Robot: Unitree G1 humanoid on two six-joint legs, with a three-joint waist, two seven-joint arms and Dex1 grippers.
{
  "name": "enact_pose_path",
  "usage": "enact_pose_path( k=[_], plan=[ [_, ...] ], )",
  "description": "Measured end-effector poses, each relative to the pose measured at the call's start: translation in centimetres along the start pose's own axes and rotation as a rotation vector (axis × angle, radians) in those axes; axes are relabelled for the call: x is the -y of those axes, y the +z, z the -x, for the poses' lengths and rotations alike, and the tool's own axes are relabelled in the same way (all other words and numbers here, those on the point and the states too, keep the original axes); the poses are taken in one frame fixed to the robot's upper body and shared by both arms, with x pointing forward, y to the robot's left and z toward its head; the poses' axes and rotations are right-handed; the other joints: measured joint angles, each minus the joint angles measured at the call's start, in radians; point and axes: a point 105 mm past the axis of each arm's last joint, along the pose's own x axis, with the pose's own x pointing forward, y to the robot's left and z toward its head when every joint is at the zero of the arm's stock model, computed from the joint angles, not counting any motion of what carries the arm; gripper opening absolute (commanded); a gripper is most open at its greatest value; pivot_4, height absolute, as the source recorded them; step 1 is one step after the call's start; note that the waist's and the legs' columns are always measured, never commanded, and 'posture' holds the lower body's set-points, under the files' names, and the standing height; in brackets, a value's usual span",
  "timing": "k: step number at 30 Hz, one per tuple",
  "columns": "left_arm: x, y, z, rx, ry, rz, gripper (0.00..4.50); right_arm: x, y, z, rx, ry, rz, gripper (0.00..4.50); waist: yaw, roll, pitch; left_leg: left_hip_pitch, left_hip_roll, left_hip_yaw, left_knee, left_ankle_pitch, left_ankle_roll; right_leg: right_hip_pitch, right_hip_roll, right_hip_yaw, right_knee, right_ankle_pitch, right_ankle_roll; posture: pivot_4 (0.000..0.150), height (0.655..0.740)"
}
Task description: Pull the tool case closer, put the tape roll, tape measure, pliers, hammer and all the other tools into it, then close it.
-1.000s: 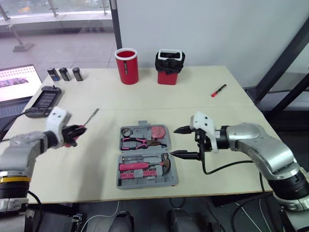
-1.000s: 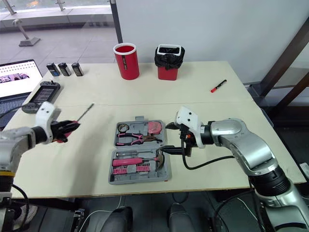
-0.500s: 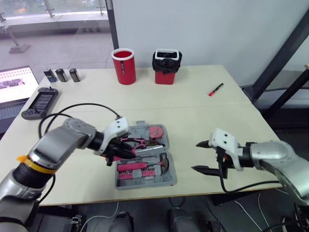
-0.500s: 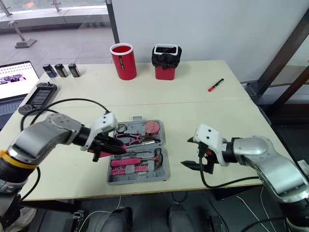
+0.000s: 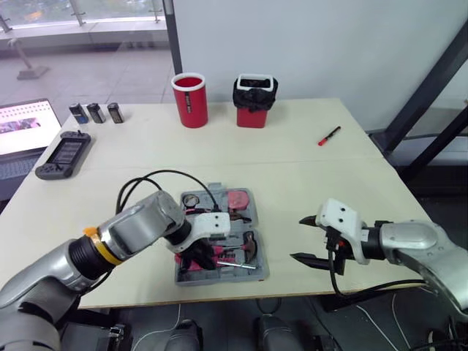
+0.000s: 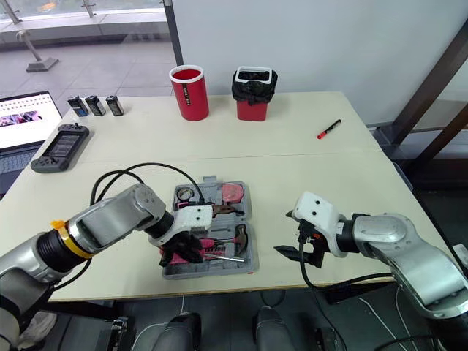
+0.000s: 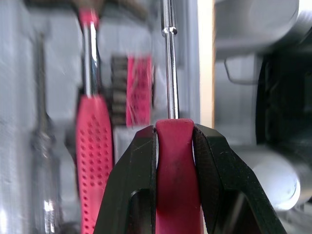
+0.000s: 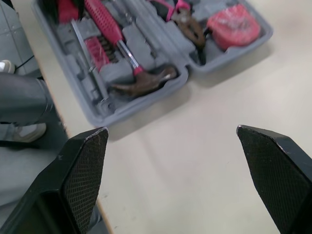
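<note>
Now that L end effector (image 7: 174, 129) has swung over tool case (image 5: 218, 189), it's lowering gripped screwdriver (image 7: 169, 73) in; R end effector (image 5: 297, 238) is idling wide.

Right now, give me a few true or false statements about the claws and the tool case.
1. The left claw is shut on a pink-handled screwdriver over the tool case. True.
2. The right claw holds a tool. False: it is open and empty, beside the case.
3. The case is closed. False: it lies open.
4. A red marker lies on the table. True.
</note>
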Motion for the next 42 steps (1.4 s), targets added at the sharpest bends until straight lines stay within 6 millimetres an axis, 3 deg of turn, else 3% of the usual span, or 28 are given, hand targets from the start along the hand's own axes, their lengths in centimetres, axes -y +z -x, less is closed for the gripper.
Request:
enact_pose_path(
  k=[15, 42],
  plan=[
    [-0.1, 1.0, -2.0, 0.073, 0.018, 0.024, 0.58, 0.3, -0.4, -1.2, -0.028, 0.001, -0.016, 4.50, 0.001, 0.000, 0.000, 0.000, 0.000, 0.000, 0.004, 0.000, 0.000, 0.002, 0.000, 0.000, 0.001, 0.000, 0.000, 0.150, 0.7400],
    [0.2, 1.6, -2.1, 0.138, 0.015, 0.044, 0.58, 0.6, -0.5, -1.4, -0.066, 0.010, 0.012, 4.50, 0.002, 0.000, 0.000, 0.000, 0.000, 0.000, 0.005, 0.000, 0.000, 0.003, 0.000, 0.000, 0.001, 0.000, 0.001, 0.150, 0.7400]
  ],
)
